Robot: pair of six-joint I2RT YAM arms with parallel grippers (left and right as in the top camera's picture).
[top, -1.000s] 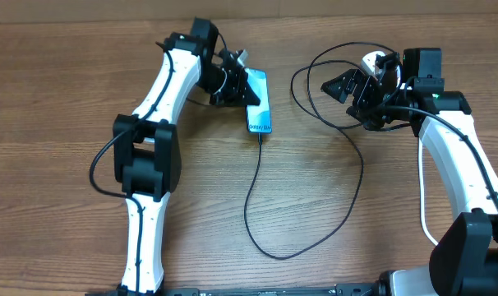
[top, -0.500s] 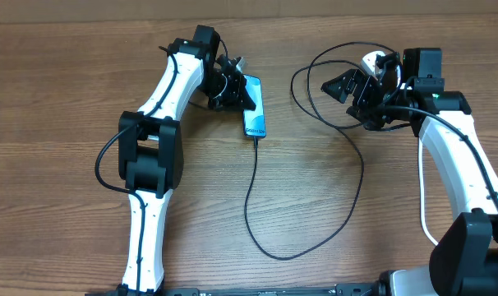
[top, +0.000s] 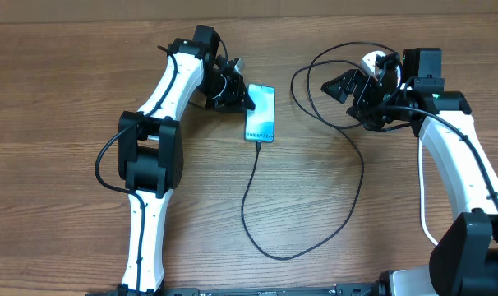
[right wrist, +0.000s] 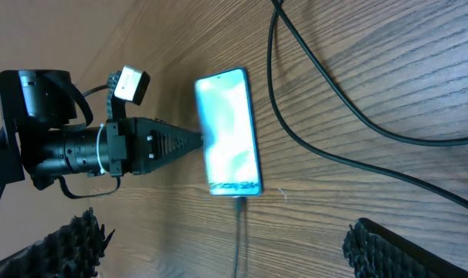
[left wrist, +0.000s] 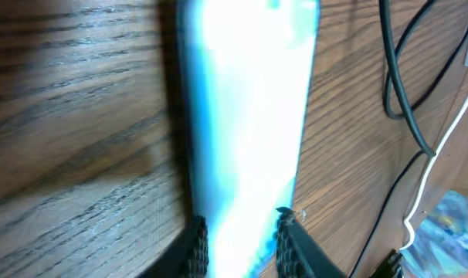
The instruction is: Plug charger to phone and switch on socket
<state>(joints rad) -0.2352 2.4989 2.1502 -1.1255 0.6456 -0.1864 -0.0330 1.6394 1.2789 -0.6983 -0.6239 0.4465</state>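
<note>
We find the phone (top: 260,113) lying flat, screen lit, in the upper middle of the overhead frame. The charger (top: 251,205) cable runs from the phone's lower short edge in a long loop across the table toward the upper right, so we judge the plugging step done, though the connector seating itself is too small to confirm.

The left gripper (top: 232,90) sits at the phone's upper left edge. In the left wrist view its fingertips (left wrist: 197,239) stand either side of the phone's near end, slightly parted; whether they press on the phone or merely flank it we cannot tell.

The right gripper (top: 366,80) hovers in the upper right of the overhead frame with jaws spread wide and nothing between them. The socket (top: 372,61) shows only as a small white patch behind that gripper; its switches are hidden.

We judge the step in hand to be release of the phone. The remaining step is switching on the socket. That calls for the right arm to bring a fingertip down on the switch without snagging the cable loops around it.

Writing: a line of white text sits near the phone's lower edge in the overhead and right wrist views, too small to read. No other labels are legible.
</note>
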